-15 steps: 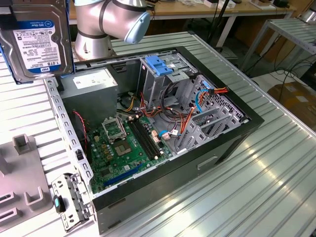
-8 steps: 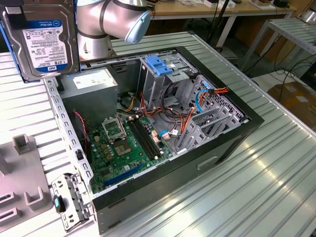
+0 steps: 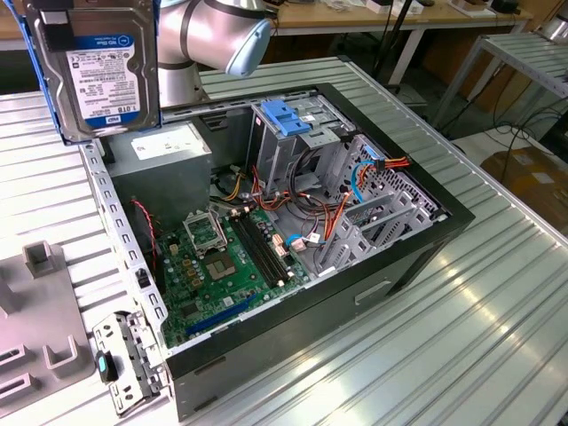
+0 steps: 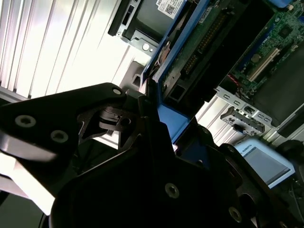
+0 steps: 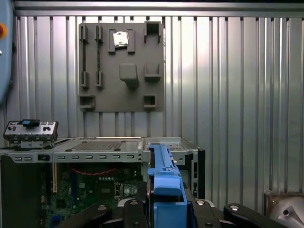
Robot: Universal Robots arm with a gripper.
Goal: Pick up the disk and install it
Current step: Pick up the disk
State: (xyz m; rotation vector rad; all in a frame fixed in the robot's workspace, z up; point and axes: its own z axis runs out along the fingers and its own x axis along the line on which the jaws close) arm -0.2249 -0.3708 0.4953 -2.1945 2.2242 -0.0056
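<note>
The disk (image 3: 98, 67), a dark drive with a white label and blue side rails, hangs upright high at the exterior view's left. It is above the rear corner of the open computer case (image 3: 426, 257). My gripper (image 4: 164, 114) is shut on the disk (image 4: 190, 52), its black fingers (image 4: 145, 111) clamping the blue rail edge. In the first wrist view the blue rail of the disk (image 5: 164, 185) stands between the gripper (image 5: 166, 211) fingers, above the case's edge. The blue-topped drive cage (image 3: 288, 115) sits inside the case, apart from the disk.
Inside the case lie a grey power-supply box (image 3: 169, 151), a green motherboard (image 3: 222, 257) and loose orange and blue cables (image 3: 355, 177). A grey fixture plate (image 5: 121, 66) and a metal bracket (image 3: 124, 355) rest on the slatted aluminium table (image 3: 497, 337). The arm's elbow (image 3: 213, 35) looms behind the case.
</note>
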